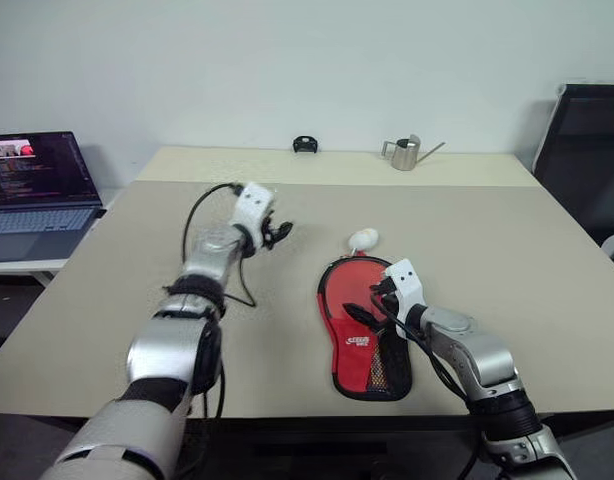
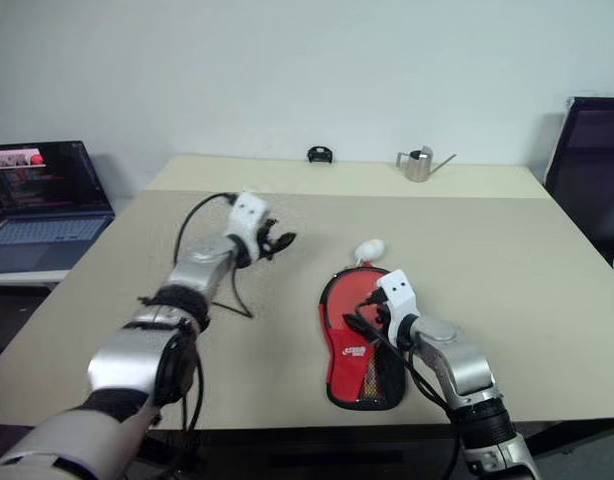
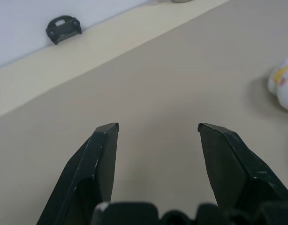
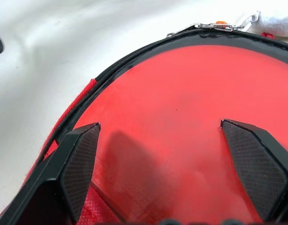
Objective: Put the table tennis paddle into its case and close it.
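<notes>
On the bench [image 1: 507, 260], the case [image 1: 365, 340] lay flat with the table tennis paddle [image 4: 181, 117] inside. The right hand [image 1: 375, 300] was spread wide over it; the left hand [image 1: 279, 233] was held open, empty.

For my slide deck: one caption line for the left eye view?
Right gripper open over the red case; left gripper open above the bare table.

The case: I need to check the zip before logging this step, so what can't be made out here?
- Case zip: the right gripper covers part of the edge in the head views.
- Table tennis paddle handle: only partly visible; mesh pocket covers that end.
- Charm: cut off by the left wrist view's edge.
</notes>
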Robot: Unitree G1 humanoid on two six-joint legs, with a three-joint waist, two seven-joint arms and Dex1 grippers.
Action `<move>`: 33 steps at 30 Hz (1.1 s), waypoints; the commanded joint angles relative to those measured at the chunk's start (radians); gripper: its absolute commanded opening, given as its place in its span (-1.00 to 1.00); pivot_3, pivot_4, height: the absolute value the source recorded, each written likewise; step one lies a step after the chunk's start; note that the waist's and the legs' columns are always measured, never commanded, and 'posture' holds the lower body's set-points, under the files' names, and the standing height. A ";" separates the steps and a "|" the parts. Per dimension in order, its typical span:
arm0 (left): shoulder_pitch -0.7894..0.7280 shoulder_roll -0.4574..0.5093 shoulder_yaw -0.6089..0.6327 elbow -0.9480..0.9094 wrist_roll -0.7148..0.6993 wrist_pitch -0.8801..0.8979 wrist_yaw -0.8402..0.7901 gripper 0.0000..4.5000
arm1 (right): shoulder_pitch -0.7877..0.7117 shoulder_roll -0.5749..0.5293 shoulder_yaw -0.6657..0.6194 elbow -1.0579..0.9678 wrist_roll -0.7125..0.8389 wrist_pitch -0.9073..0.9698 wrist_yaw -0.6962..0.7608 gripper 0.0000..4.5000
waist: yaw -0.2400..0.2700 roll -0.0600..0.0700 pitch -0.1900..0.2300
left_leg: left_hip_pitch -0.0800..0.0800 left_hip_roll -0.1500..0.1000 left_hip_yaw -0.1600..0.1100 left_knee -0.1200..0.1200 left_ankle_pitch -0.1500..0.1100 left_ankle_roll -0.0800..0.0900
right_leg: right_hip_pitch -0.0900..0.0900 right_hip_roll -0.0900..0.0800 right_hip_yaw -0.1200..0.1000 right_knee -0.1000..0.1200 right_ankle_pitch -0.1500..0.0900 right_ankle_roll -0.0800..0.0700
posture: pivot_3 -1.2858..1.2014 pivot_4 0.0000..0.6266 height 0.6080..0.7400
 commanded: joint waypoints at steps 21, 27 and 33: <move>0.372 -0.078 -0.231 -0.972 -0.333 0.505 -0.145 0.30 | 0.085 -0.375 -0.288 -0.342 0.369 0.279 0.247 1.00 | 0.034 0.012 0.009 | -0.010 -0.002 -0.005 0.001 0.000 0.000 | -0.004 -0.002 -0.002 -0.004 -0.001 -0.002 | 0.03 -0.52 1.00; 0.254 -0.165 -0.358 -0.689 -0.225 0.385 -0.163 0.30 | 0.130 -0.448 -0.382 -0.388 0.421 0.318 0.228 1.00 | 0.032 0.011 0.009 | -0.010 -0.002 -0.005 0.001 0.000 0.001 | -0.003 -0.001 -0.002 -0.004 -0.001 -0.002 | 0.03 -0.52 1.00; 0.146 -0.245 -0.411 -0.402 -0.117 0.229 -0.139 0.30 | 0.147 -0.465 -0.408 -0.407 0.452 0.323 0.200 1.00 | 0.028 0.010 0.011 | -0.010 -0.002 -0.003 0.001 0.000 0.001 | -0.004 -0.001 -0.001 -0.006 -0.001 -0.002 | 0.03 -0.52 1.00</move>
